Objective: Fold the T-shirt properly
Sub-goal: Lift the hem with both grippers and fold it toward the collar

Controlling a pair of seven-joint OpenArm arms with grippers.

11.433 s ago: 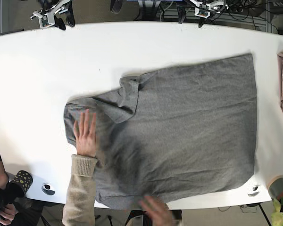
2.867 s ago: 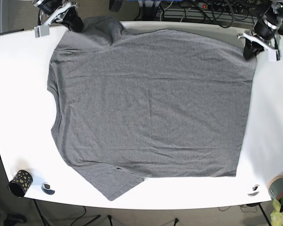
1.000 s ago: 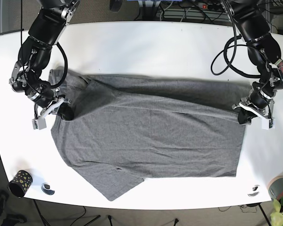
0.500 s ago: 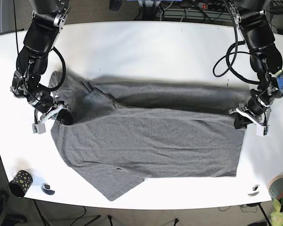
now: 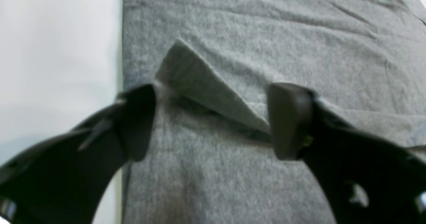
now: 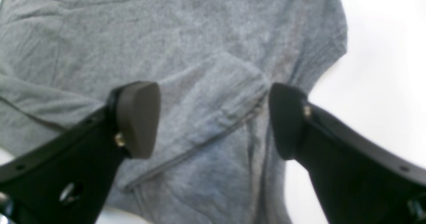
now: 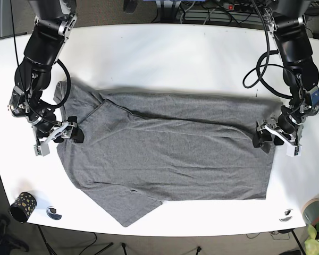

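Grey T-shirt (image 7: 170, 154) on white counter (image 7: 165, 58), upper half folded down over the lower, one sleeve sticking out at the near edge; left tool (image 5: 213, 120) at the shirt's hem side, jaws spread wide over a turned-up cloth corner, grasping nothing; right tool (image 6: 214, 119) at the collar-side edge, jaws likewise apart over a sleeve fold, released. Patterned cup (image 7: 22, 206) at a near counter corner.

Two black arms (image 7: 42, 48), looped black cables (image 7: 260, 66), matte black gripper (image 5: 213, 120) pads, small brass screws
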